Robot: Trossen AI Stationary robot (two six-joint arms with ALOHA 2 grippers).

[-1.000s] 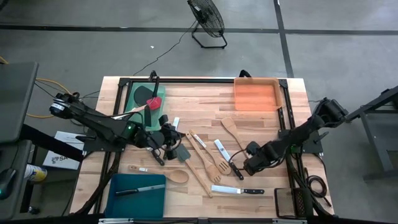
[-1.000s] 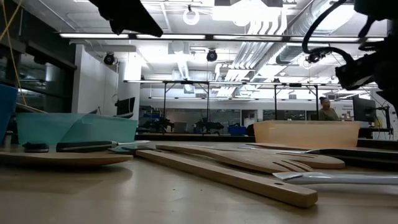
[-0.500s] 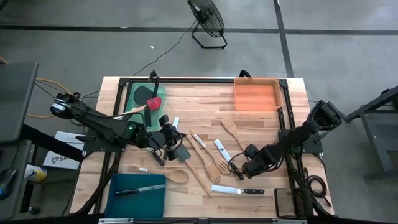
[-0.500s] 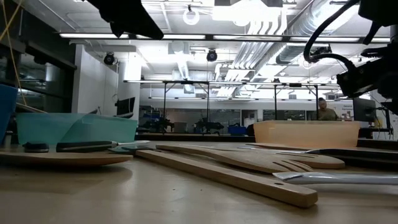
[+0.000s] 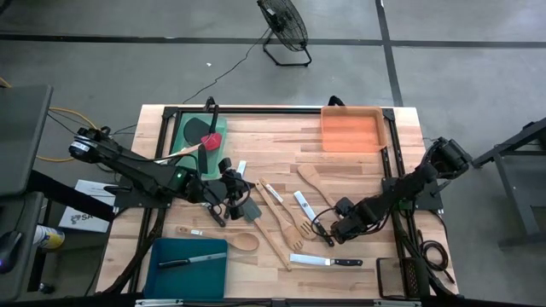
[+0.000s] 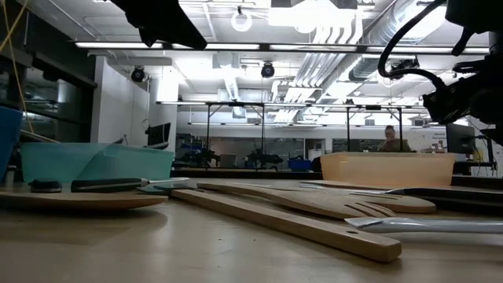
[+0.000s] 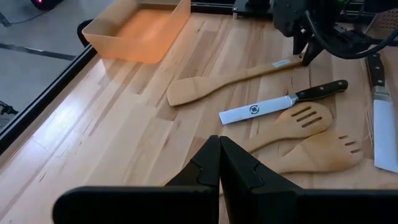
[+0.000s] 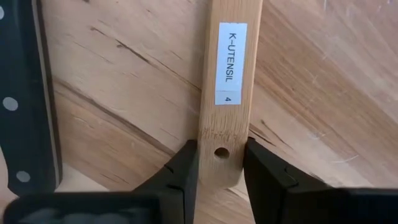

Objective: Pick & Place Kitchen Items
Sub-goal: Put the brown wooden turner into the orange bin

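Note:
A pale wooden spatula [image 5: 312, 177] lies flat on the table right of centre, its handle running toward the near right. My right gripper [image 5: 336, 215] points down over that handle's end and is shut on it. A white label shows on the handle [image 8: 227, 62]. Left of centre, my left gripper [image 5: 240, 194] hangs above the table, its fingers [image 7: 219, 158] shut on nothing. Two slotted wooden turners [image 5: 294, 226], a white-bladed knife [image 5: 304, 205] and a wooden spoon [image 5: 232, 240] lie between the arms. My right gripper pinches the wooden spatula's handle at its free end, by the small hole [image 8: 221, 152], one finger [image 8: 185, 168] on each long edge. The fingers come from above and lie across the handle. The spatula rests flat on the table.
A black knife handle [image 8: 25, 112] lies close beside my right gripper. Another knife [image 5: 328, 261] lies near the front edge. An orange tray [image 5: 351, 128] stands at the far right. A green tray [image 5: 189, 128] at the far left and a teal tray [image 5: 171, 269] at the near left hold utensils.
My right gripper has sunk a little onto the wooden spatula's handle end and shut on it. The spatula's head has swung slightly toward the table's left. My left arm has kept still.

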